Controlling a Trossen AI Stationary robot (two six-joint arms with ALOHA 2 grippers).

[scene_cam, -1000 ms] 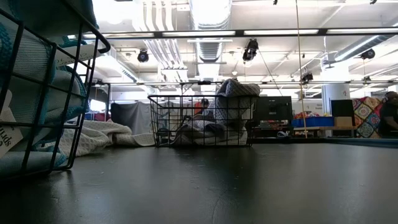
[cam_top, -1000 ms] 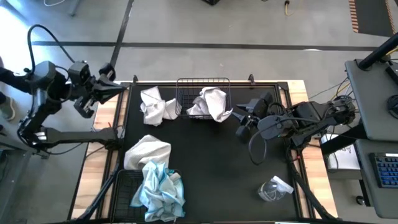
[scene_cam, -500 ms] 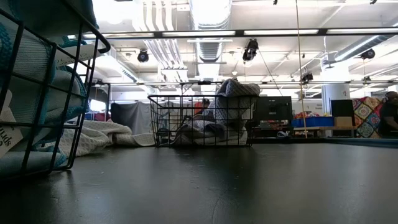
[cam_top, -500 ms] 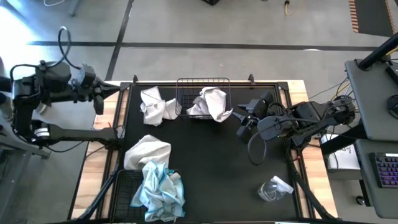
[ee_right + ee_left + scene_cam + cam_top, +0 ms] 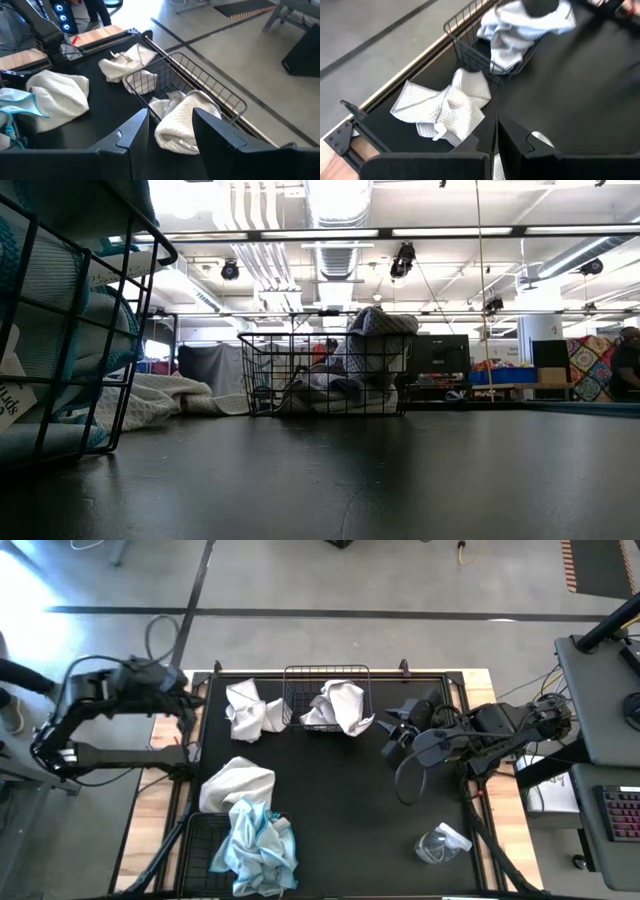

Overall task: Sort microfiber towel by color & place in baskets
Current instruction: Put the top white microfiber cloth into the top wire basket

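One white towel (image 5: pixel 340 706) lies heaped in the far basket (image 5: pixel 326 672), partly over its rim. A second white towel (image 5: pixel 250 708) lies on the mat left of that basket. A third (image 5: pixel 238 783) rests against the near-left basket (image 5: pixel 200 845), which holds light blue towels (image 5: pixel 258 840). My left gripper (image 5: pixel 190 705) is shut and hovers at the mat's far left edge, just left of the second white towel (image 5: pixel 445 107). My right gripper (image 5: pixel 388 732) is open and hangs right of the far basket, pointing at its white towel (image 5: pixel 182 120).
A crumpled clear plastic wrapper (image 5: pixel 440 843) lies near the mat's near right corner. The black mat (image 5: pixel 350 810) is bare between the baskets and the wrapper. Black brackets (image 5: pixel 342 137) stand at the table's far left corner. The low view shows both baskets (image 5: pixel 325 375) from the side.
My left arm has swung in from beyond the table's left edge. Its gripper has tipped downward and come a little toward the white towel at the mat's far left. The right arm and all towels have kept still.
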